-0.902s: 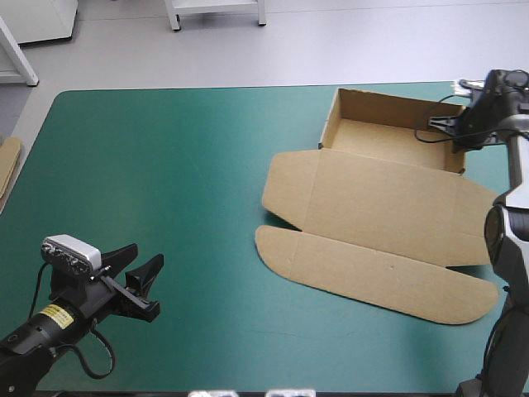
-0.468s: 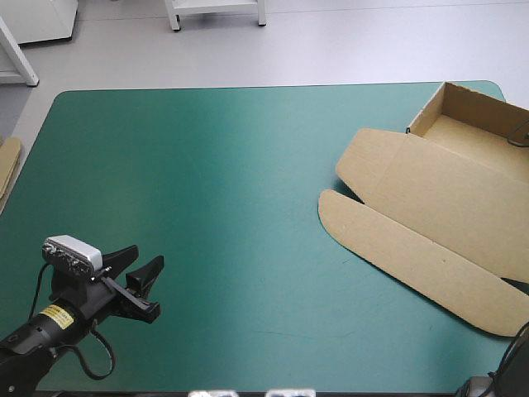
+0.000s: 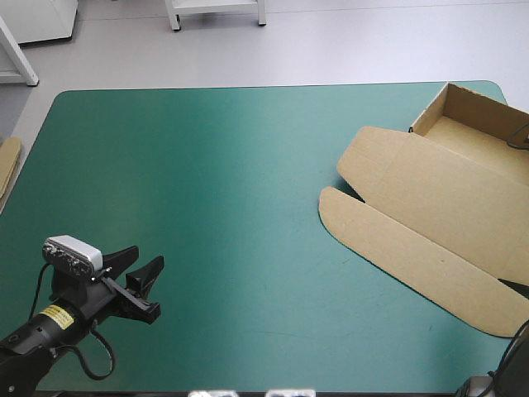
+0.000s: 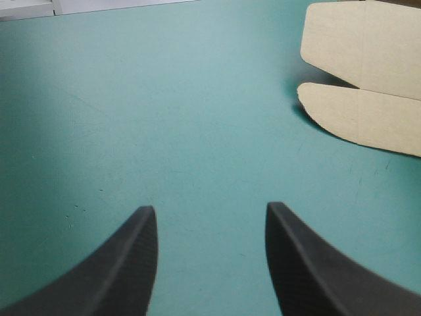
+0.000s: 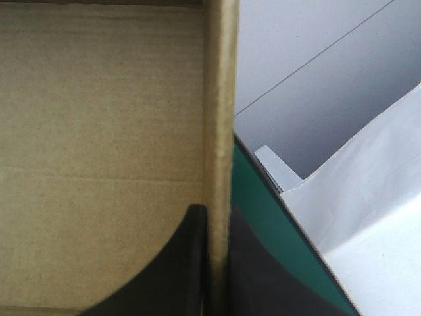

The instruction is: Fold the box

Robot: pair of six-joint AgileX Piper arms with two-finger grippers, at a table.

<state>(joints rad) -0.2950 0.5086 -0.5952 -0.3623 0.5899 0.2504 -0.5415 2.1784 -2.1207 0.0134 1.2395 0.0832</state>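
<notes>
Looking from the high view, you see the box (image 3: 430, 190), an open tray with its lid flat, at the table's (image 3: 207, 165) far right corner, and your left gripper (image 3: 145, 255) over the table's near left corner, spread open. Your left wrist view shows its black fingers (image 4: 125, 263) apart over bare teal-green cover (image 4: 197, 99), the lid far ahead. Your right wrist view shows the right gripper (image 5: 214, 209) clamped on the tray's wall, beside the table's edge.

Spare board (image 3: 7, 165) at the table's (image 3: 207, 207) left edge.
</notes>
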